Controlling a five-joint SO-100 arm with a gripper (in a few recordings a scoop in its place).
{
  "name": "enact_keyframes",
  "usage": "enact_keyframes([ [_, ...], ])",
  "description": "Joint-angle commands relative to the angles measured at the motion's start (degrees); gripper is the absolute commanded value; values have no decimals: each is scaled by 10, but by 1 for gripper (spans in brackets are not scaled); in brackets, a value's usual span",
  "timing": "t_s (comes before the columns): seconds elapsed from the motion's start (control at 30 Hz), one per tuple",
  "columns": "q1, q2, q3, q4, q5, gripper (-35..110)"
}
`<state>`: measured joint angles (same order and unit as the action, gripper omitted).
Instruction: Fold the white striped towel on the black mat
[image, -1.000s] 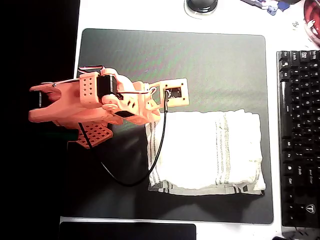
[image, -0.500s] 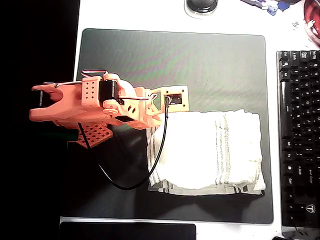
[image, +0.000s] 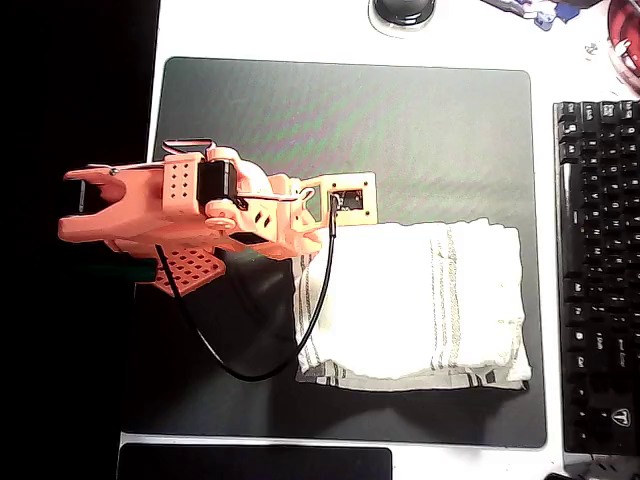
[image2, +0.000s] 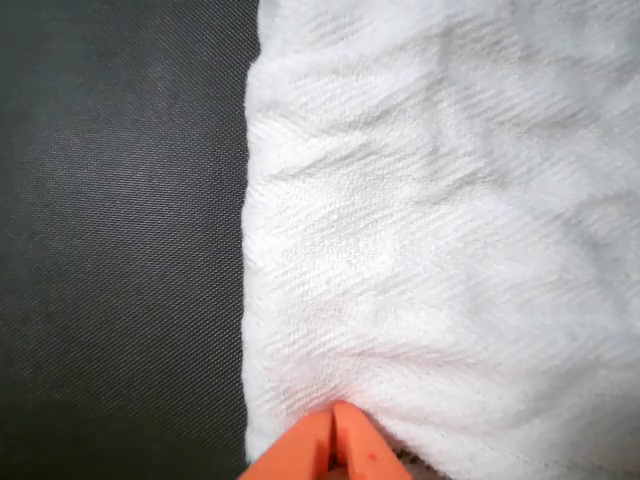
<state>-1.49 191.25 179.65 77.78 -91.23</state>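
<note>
Where claw (image2: 333, 440) meets white striped towel (image2: 440, 230), grip unclear

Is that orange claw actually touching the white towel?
Touching. In the wrist view the claw has its closed tips pressed into the white towel, with creases spreading out from them.

The orange arm (image: 170, 215) is seen stretched out from the left of the overhead view, with the wrist camera plate carried just behind the gripper (image2: 333, 440). In the wrist view the two orange fingertips (image2: 360, 450) are pressed tip to tip, no gap shown between them, pointed up from the bottom edge.
</note>
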Motion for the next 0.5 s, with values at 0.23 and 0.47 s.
enact_keyframes([
  [0.23, -2, 12, 13, 18, 1, 0],
  [0.47, 1, 12, 13, 18, 1, 0],
])
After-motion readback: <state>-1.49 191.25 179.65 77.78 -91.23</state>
